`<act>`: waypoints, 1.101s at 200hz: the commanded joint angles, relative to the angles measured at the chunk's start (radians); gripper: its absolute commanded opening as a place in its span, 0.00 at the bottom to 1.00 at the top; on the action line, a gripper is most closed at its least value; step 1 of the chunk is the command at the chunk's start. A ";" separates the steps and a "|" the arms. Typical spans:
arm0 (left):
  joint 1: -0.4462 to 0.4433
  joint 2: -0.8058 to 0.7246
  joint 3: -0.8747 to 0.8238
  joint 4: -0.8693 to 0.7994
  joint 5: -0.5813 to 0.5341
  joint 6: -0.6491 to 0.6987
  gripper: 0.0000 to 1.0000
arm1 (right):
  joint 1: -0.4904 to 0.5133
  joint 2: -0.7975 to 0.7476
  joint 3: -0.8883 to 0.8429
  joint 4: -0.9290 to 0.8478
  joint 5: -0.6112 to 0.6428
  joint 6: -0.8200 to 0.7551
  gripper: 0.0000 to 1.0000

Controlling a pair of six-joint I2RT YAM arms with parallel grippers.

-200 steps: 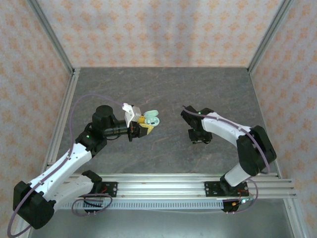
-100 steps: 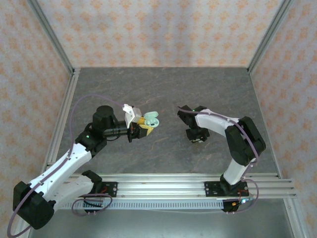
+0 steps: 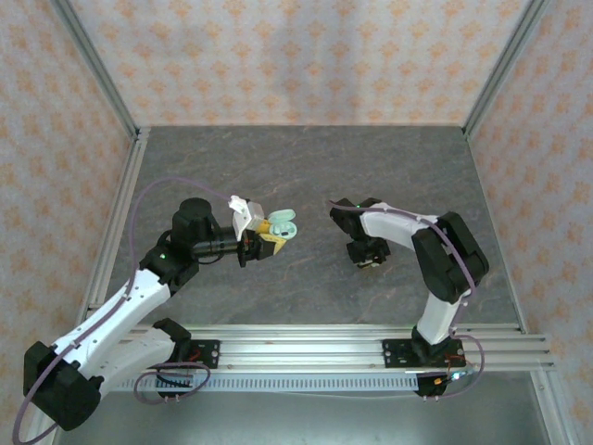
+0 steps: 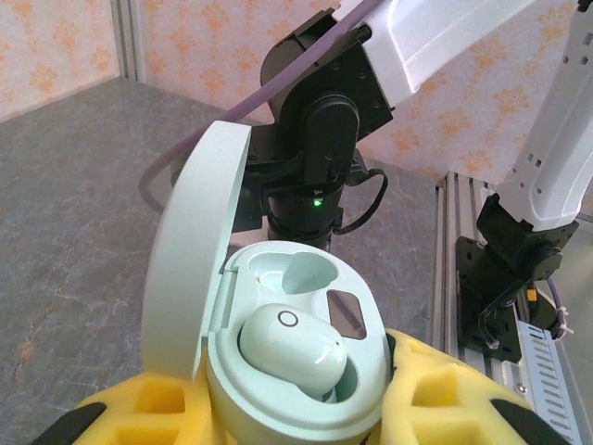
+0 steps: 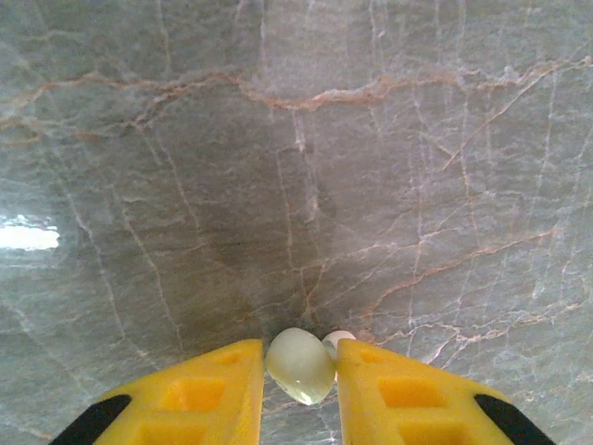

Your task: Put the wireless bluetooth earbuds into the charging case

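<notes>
Left wrist view: your left gripper [image 4: 295,413] clamps the charging case [image 4: 369,311] between its yellow fingers. The case's cavity faces the camera and its lid [image 4: 190,250] stands upright on the left. The seated earbud [image 4: 292,348] lies inside, long axis slanting down to the right. Right wrist view: your right gripper [image 5: 296,360] pinches the loose earbud [image 5: 298,365] low over the table [image 5: 278,139], narrow end pointing away from the camera.

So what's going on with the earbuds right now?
The left gripper holds the open mint charging case up in the air, one earbud seated, the other slot empty. The right gripper is down at the tabletop with the second earbud pinched between its fingertips, not yet lifted.
</notes>
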 commanded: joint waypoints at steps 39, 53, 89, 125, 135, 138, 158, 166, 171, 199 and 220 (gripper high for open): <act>0.008 -0.030 0.031 -0.026 -0.018 0.033 0.15 | -0.010 0.018 0.035 -0.029 0.020 -0.013 0.18; 0.009 -0.032 0.031 -0.029 -0.020 0.033 0.15 | -0.011 -0.005 0.036 -0.037 0.007 -0.011 0.17; 0.008 -0.033 0.035 -0.030 -0.017 0.031 0.15 | -0.012 -0.147 0.048 -0.058 -0.087 0.003 0.14; 0.008 -0.030 0.038 -0.021 -0.010 0.033 0.15 | -0.012 -0.369 0.066 -0.014 -0.344 0.005 0.11; 0.008 -0.026 0.040 -0.018 -0.005 0.033 0.15 | -0.011 -0.426 0.070 0.010 -0.422 0.011 0.10; 0.008 -0.025 0.041 -0.018 -0.005 0.033 0.15 | -0.011 -0.444 0.070 0.018 -0.443 0.016 0.10; 0.008 -0.019 0.045 -0.018 0.005 0.032 0.14 | -0.010 -0.550 0.064 0.094 -0.581 0.056 0.07; 0.009 -0.016 0.047 -0.018 0.008 0.033 0.14 | -0.008 -0.583 0.057 0.133 -0.636 0.080 0.06; 0.008 -0.015 0.048 -0.018 0.009 0.033 0.14 | -0.006 -0.586 0.052 0.159 -0.665 0.096 0.06; 0.008 -0.008 0.052 -0.010 0.018 0.028 0.14 | 0.027 -0.682 0.048 0.277 -0.761 0.165 0.05; 0.009 0.003 0.054 -0.002 0.032 0.021 0.14 | 0.070 -0.697 0.074 0.325 -0.777 0.180 0.05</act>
